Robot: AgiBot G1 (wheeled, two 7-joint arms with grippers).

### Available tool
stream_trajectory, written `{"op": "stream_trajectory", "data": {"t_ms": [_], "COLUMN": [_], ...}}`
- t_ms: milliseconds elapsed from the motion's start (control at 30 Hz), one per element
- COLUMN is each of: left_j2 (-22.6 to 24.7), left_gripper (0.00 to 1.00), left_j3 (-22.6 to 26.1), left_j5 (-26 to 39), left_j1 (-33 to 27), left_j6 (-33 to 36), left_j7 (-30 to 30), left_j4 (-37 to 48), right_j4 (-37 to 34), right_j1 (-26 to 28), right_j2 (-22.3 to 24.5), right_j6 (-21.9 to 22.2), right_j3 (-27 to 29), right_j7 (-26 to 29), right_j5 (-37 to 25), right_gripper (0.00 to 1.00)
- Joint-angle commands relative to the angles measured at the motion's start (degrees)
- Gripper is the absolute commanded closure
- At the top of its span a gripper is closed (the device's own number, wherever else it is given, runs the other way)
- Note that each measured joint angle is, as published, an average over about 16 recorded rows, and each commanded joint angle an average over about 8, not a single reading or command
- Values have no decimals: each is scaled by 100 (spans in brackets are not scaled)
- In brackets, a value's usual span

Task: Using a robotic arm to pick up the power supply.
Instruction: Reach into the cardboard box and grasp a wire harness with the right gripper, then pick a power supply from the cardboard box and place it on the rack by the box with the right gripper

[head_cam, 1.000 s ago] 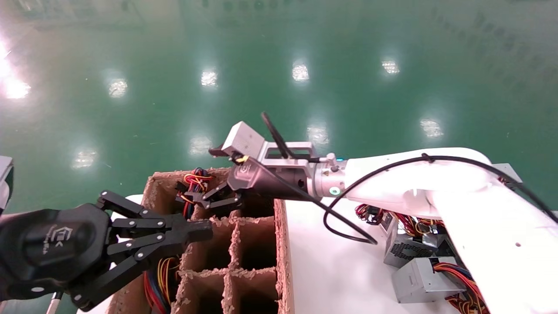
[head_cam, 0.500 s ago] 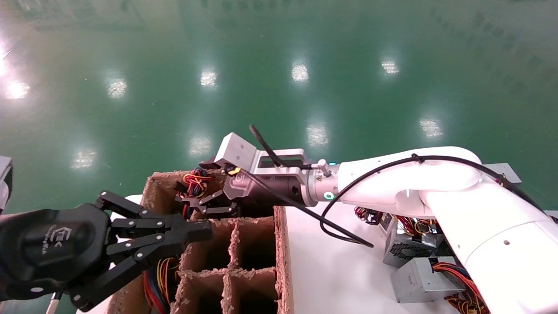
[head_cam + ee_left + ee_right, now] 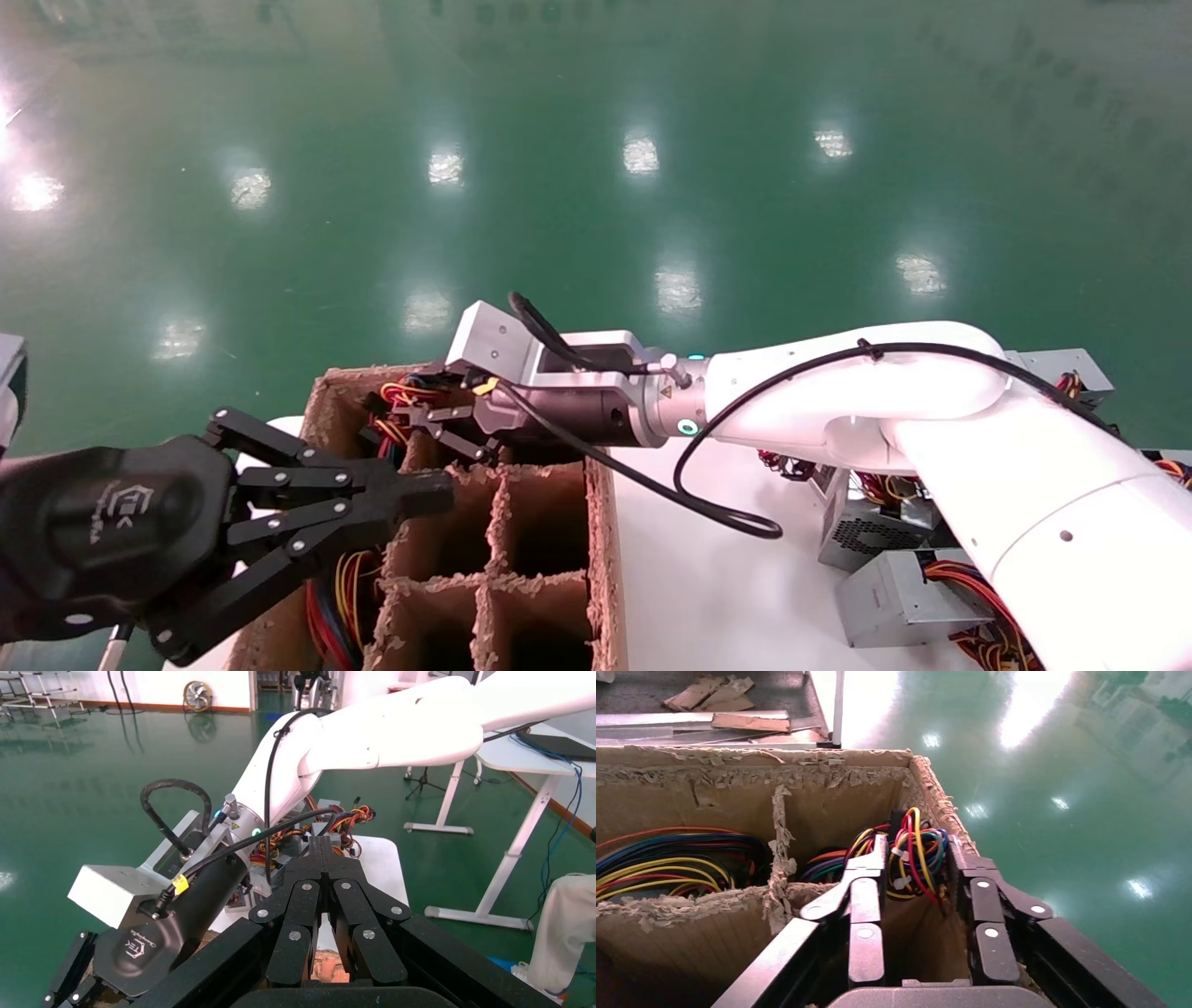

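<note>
My right gripper (image 3: 413, 421) is low in the far-left cell of a divided cardboard box (image 3: 601, 522). Its fingers are open on either side of a bundle of red, yellow and blue wires (image 3: 921, 829) that rises out of that cell. In the right wrist view the right gripper (image 3: 918, 855) straddles the bundle, and the metal body below is hidden. Two silver-grey power supplies (image 3: 894, 596) (image 3: 849, 533) lie on the white table (image 3: 708, 596) under my right arm. My left gripper (image 3: 438, 492) hangs shut and empty over the box's left side.
More coloured wires (image 3: 340, 596) fill the box's left column, and a neighbouring cell (image 3: 673, 867) holds another bundle. The box's ragged dividers (image 3: 498, 522) separate dark cells. A green floor (image 3: 596, 140) lies beyond. Table legs and stands (image 3: 450, 797) show in the left wrist view.
My right arm has dropped and pushed left. Its gripper has gone a little lower in the far-left cell, around the wires. The left gripper has not moved.
</note>
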Motion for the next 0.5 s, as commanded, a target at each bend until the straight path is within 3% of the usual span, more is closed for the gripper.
{"op": "stream_trajectory", "data": {"t_ms": [33,500], "left_j2": [0,0], "left_gripper": [100,100], "left_j3": [0,0], "left_j5": [0,0], "left_j1": [0,0], "left_j6": [0,0], "left_j7": [0,0], "left_j4": [0,0], "right_j4": [-25,-287], "right_j1": [9,25], "right_j2": [7,60], "right_j6": [23,-146], "right_j3": [-67,-126], "right_j7": [-23,-877], "right_j5": [80,622], "right_gripper": [100,100]}}
